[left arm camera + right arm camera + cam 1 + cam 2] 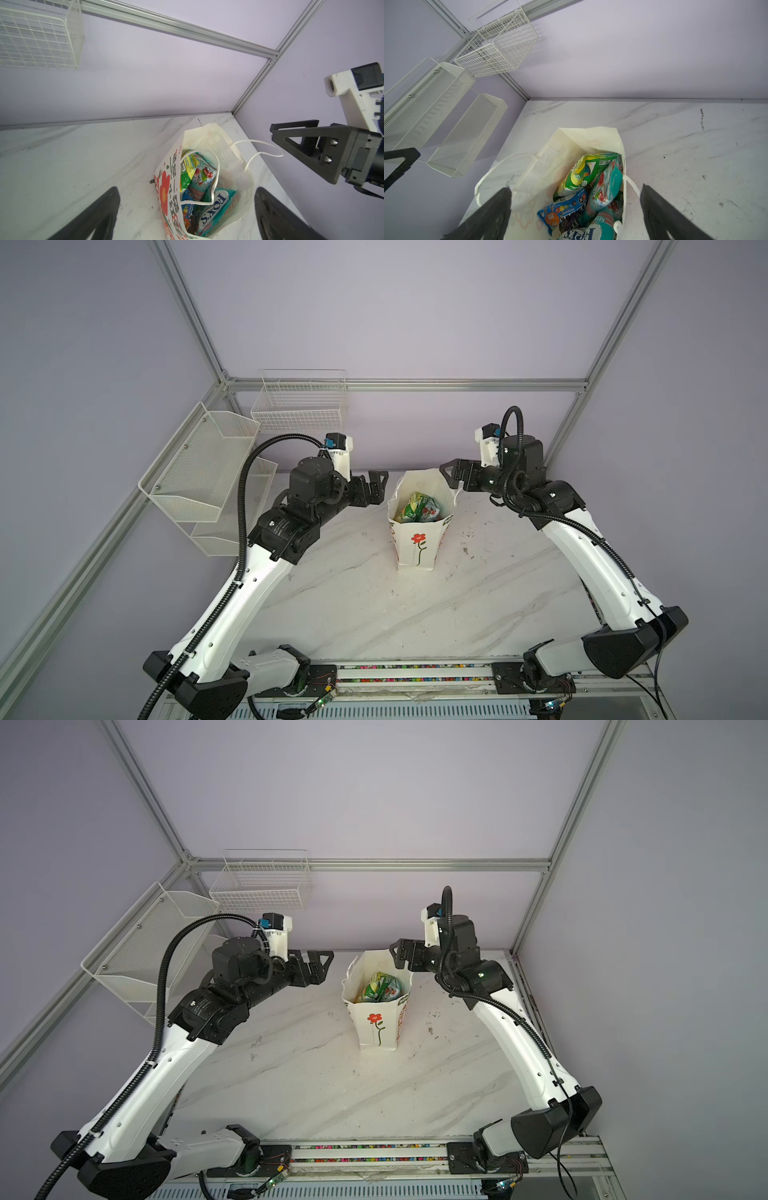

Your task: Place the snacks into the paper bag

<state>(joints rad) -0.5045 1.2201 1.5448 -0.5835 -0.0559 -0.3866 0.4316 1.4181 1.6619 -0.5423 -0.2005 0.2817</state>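
Far left: white wire baskets (299,406) hang on the wall.
My left gripper (378,483): jaws spread wide, empty, just left of the bag's mouth.
Bag: white paper gift bag (415,547) with a red flower print, upright on the white marbled tabletop (374,605).
Snacks: glossy candy packets (419,508), green-yellow, teal and blue, inside it.
My right gripper (451,475): jaws wide, empty, by the bag's right rim.

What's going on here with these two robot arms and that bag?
Two robot arms are packing snacks into a paper bag. The paper bag stands upright in the middle of the table, with the snacks piled inside it. The left arm's fingers and the right arm's fingers are open and empty, one set on each side of the bag's mouth. No snack shows outside the bag, so the packing looks about done.
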